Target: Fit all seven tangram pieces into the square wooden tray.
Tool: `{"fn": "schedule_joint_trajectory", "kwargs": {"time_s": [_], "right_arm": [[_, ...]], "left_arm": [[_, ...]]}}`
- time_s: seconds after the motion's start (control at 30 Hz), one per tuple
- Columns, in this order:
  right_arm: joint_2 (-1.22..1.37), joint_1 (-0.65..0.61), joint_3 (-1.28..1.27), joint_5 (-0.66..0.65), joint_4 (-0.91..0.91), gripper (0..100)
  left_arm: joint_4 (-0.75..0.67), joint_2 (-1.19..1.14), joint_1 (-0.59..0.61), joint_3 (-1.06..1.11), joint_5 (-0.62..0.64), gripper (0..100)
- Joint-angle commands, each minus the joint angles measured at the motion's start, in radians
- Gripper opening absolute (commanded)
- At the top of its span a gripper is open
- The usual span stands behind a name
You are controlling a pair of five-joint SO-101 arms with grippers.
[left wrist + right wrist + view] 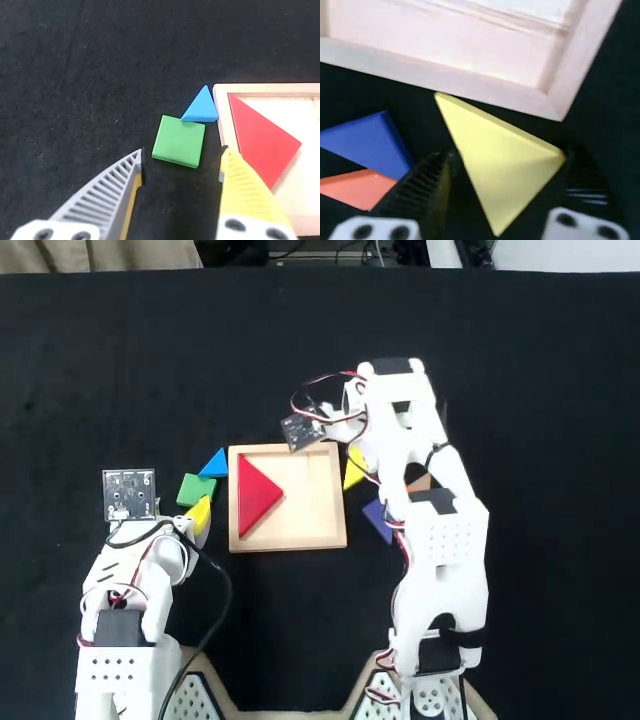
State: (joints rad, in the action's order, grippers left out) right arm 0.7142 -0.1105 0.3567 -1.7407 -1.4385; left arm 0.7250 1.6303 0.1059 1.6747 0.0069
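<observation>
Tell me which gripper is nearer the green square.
Left. The left gripper is open, with the green square lying just ahead of it. The right gripper is on the far side of the tray, at the yellow triangle.

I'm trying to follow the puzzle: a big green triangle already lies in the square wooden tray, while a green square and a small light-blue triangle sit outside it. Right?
Not quite. The high view shows the big triangle in the square wooden tray is red, not green. The green square and small light-blue triangle do sit outside it.
</observation>
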Motion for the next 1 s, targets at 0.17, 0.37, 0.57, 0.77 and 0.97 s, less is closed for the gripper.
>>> {"fn": "schedule_joint_trajectory", "kwargs": {"time_s": [0.17,0.37,0.57,0.77,0.97], "right_arm": [[-0.002,0.060,0.012,-0.005,-0.015,7.1],[-0.004,0.060,0.019,0.000,-0.017,6.7],[-0.064,0.054,0.045,0.086,-0.026,6.7],[-0.211,0.029,0.114,0.242,-0.173,6.7],[-0.291,-0.046,0.113,0.423,-0.276,6.7]], "left_arm": [[-0.018,0.009,-0.047,-0.018,-0.015,25],[-0.018,0.009,-0.070,-0.007,-0.015,25],[-0.020,0.009,-0.067,-0.008,-0.015,25],[-0.020,0.009,-0.053,-0.013,-0.011,25],[-0.018,0.009,0.065,-0.038,0.020,25]]}}
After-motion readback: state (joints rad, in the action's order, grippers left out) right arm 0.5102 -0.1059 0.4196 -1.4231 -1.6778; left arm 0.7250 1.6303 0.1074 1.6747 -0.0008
